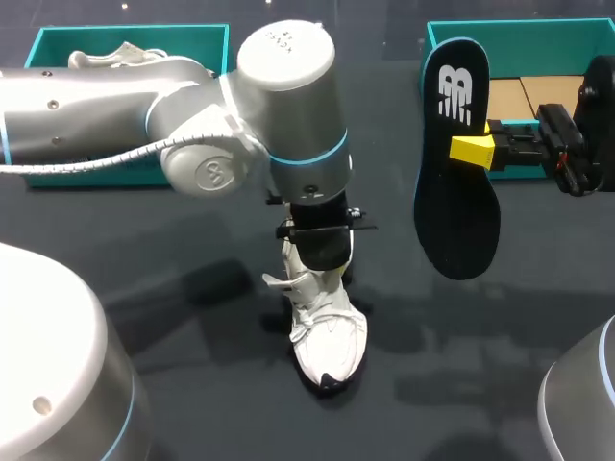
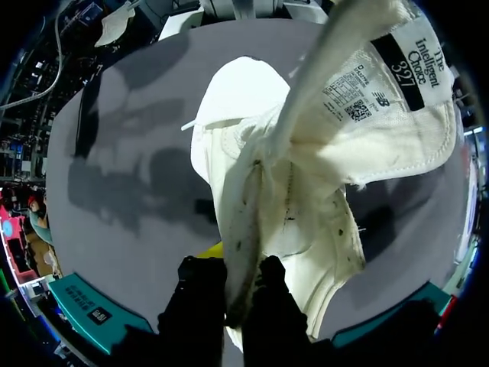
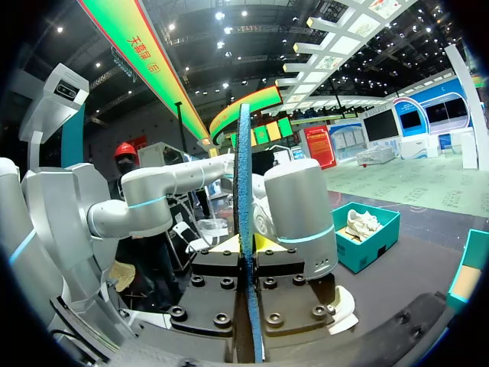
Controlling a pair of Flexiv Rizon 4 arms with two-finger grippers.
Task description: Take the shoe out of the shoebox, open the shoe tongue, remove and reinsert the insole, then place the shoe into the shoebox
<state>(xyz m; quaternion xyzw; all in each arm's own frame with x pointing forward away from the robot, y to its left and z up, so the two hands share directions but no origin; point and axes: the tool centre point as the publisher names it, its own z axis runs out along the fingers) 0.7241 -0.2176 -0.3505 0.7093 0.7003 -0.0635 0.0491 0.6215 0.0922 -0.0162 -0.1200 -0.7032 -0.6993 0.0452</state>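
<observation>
A white shoe (image 1: 329,336) stands on the dark table, toe toward the front edge. My left gripper (image 1: 322,240) comes down on its heel end. In the left wrist view the left gripper (image 2: 237,284) is shut on the shoe's collar edge (image 2: 243,252), with the tongue (image 2: 382,53) raised ahead of it and the shoe's inside showing. My right gripper (image 1: 478,150) holds a dark insole (image 1: 455,182) with a white logo in the air, right of the shoe. Seen from the right wrist, the insole (image 3: 244,191) is edge-on between the yellow-tipped right gripper (image 3: 246,246).
An open teal shoebox (image 1: 452,34) with a cardboard floor stands at the back right, behind the insole. A second teal box (image 1: 207,38) at the back left holds another white shoe (image 1: 101,56). My left arm (image 1: 279,96) spans the middle of the table.
</observation>
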